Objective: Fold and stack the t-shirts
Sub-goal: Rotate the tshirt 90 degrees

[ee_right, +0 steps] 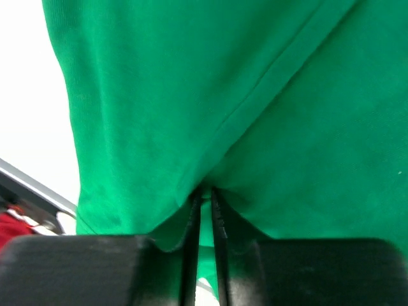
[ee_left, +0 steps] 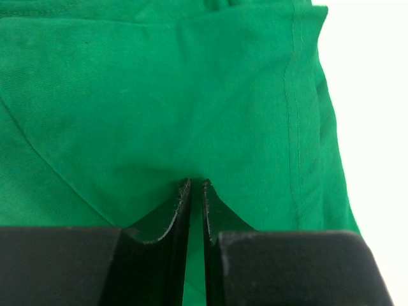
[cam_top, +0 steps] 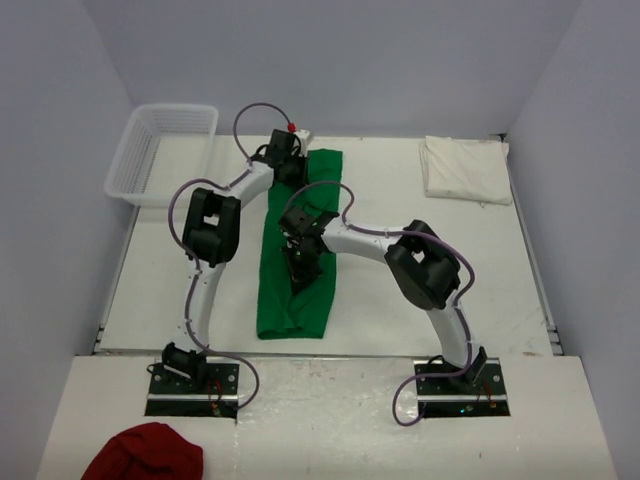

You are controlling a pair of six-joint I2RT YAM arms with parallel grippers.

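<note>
Claws nipping green shirt [cam_top: 295, 315], left claw [ee_left: 196, 185] and right claw [ee_right: 205, 194] each almost together on cloth. Shirt lying as long strip mid-worktop [cam_top: 400, 310]. Risk: cloth snagging on lifting claw, dragging fold open.

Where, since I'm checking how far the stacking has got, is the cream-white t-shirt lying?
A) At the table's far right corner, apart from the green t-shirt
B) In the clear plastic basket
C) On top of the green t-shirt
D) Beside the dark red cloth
A: the cream-white t-shirt lies folded at the far right corner of the table, well clear of the green t-shirt in the middle.
</note>
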